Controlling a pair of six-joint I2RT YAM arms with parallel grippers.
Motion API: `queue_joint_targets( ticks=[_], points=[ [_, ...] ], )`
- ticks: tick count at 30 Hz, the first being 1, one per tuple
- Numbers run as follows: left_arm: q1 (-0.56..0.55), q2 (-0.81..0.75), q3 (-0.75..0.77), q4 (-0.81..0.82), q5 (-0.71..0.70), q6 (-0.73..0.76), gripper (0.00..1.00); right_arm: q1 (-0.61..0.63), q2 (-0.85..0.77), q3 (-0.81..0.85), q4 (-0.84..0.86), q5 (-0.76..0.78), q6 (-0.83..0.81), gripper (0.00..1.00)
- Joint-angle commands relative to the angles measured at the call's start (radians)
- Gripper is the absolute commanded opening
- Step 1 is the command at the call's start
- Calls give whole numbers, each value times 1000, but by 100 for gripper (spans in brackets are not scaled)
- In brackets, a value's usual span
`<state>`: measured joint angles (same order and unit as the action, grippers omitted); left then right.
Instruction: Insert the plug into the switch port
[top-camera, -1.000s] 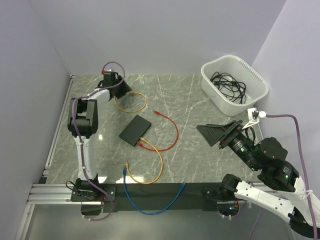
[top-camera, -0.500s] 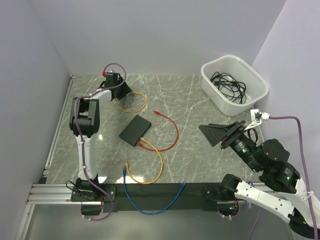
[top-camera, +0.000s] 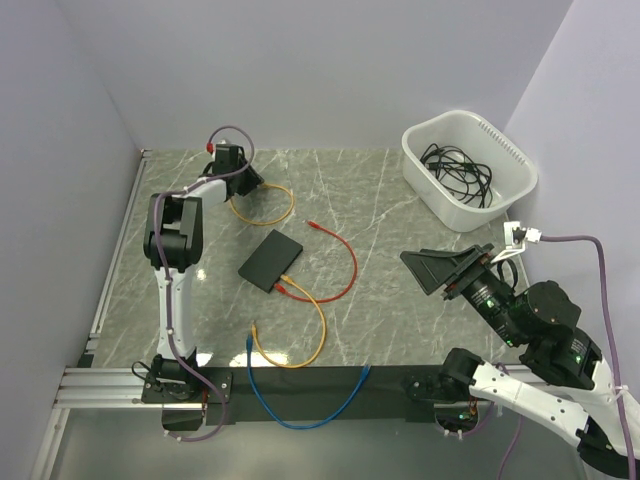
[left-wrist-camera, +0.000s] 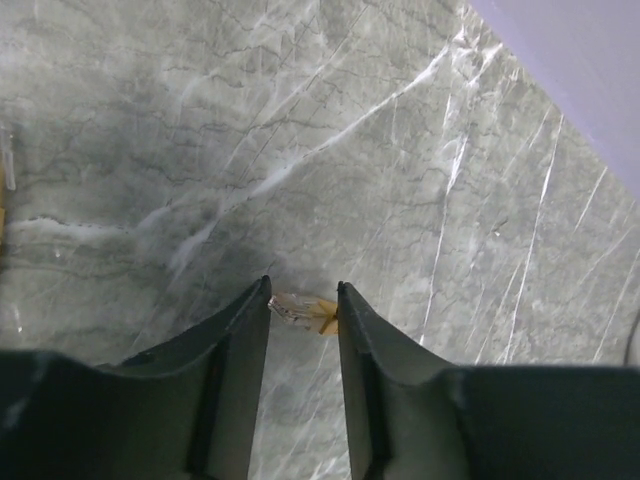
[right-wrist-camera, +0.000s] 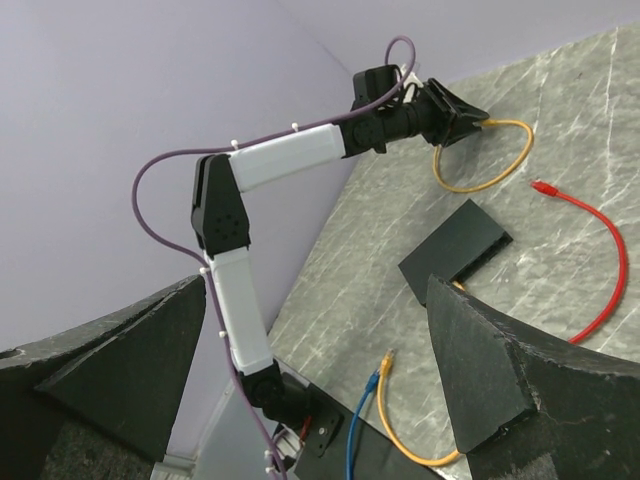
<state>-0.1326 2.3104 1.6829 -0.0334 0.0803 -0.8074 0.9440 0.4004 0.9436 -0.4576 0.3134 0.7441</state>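
Reaching toward the far left corner of the grey, marble-patterned table (top-camera: 400, 215), the left gripper (left-wrist-camera: 303, 290) sits low over the surface. Its two dark fingers are drawn close together. The small clear plug with an orange boot (left-wrist-camera: 300, 310) lies between their tips, spanning the narrow gap and meeting both inner faces. This plug ends the looped yellow cable (top-camera: 292, 205), which curls on the table just beside that gripper.

The thin, flat, matte-black rectangular switch (top-camera: 271, 260) lies flat nearer the middle of the table. It is turned at an angle and sits well apart from the left gripper. A second yellow cable (top-camera: 320, 330) and a thin red cable (top-camera: 352, 265) both run up to its near edge. Whether either is seated in a port cannot be told from these views. A blue cable (top-camera: 300, 425) droops over the dark strip at the table's near edge.

On the right, the right gripper (top-camera: 445, 268) is raised above the table with its fingers spread wide, holding nothing. Beyond it, in the far right corner, stands a white plastic tub (top-camera: 435, 195) with a tangle of black cables (top-camera: 460, 170) inside.
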Motion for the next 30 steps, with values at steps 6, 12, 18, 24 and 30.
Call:
queue_joint_targets(
  ticks=[6, 12, 18, 24, 30],
  points=[
    [-9, 43, 12, 27, 1, -15, 26, -4, 3, -3, 13, 15, -6, 97],
    [-9, 12, -37, 127, 51, -7, 6, -4, 9, -15, 13, 21, -9, 96],
    [-10, -130, -155, 239, 134, 27, 1, -4, 83, -39, 74, -8, -66, 96],
    [-21, -310, -210, 282, 277, 102, 0, -7, 236, 27, 114, -91, -164, 93],
    [-36, -529, -241, 241, 345, 139, 0, -20, 294, 43, 249, -218, -291, 90]
  ],
)
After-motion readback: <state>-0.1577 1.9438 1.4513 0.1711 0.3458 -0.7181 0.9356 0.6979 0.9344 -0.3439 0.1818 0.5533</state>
